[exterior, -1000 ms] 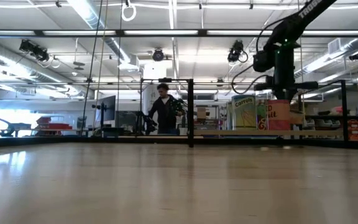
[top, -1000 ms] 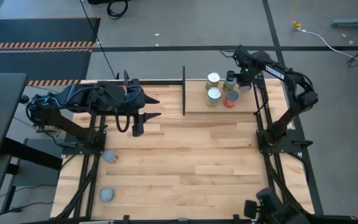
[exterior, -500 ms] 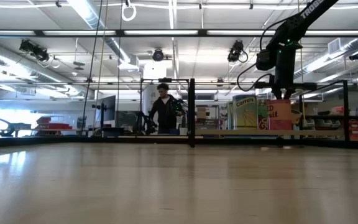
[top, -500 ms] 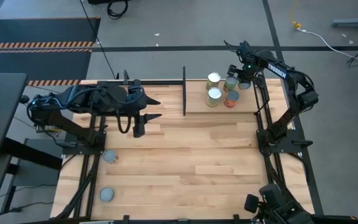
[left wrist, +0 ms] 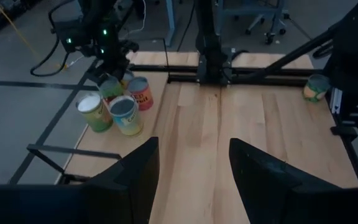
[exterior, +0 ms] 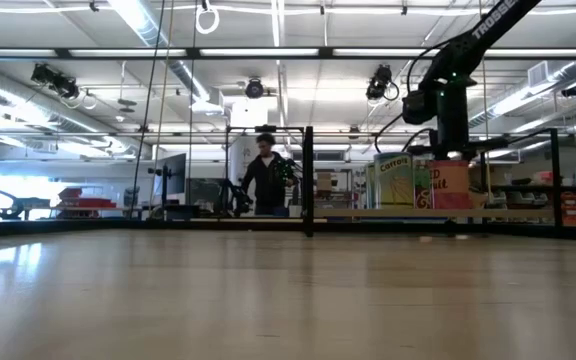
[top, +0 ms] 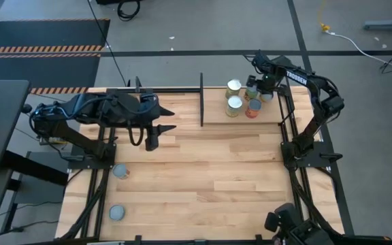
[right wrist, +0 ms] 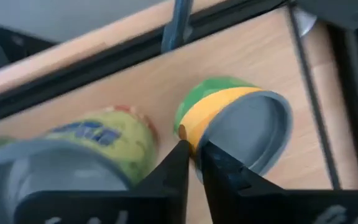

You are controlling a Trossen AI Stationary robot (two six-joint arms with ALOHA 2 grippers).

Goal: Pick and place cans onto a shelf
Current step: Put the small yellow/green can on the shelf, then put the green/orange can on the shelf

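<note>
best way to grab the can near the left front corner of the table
Grip the can across its round side wall, just below the lid, coming straight down from above. It stands upright with its flat lid facing up, well apart from the other loose can, so fingers fit on either side. The left gripper is the nearer one.

On the shelf (top: 213, 114), the right gripper (top: 260, 83) is covering part of the cluster of cans (top: 234, 103), so their number is unclear from above. In the low view, can labels (exterior: 393, 180) are showing between black uprights (exterior: 308, 180). In the right wrist view, one blurred can (right wrist: 61, 162) is running off the frame's edge.
</note>
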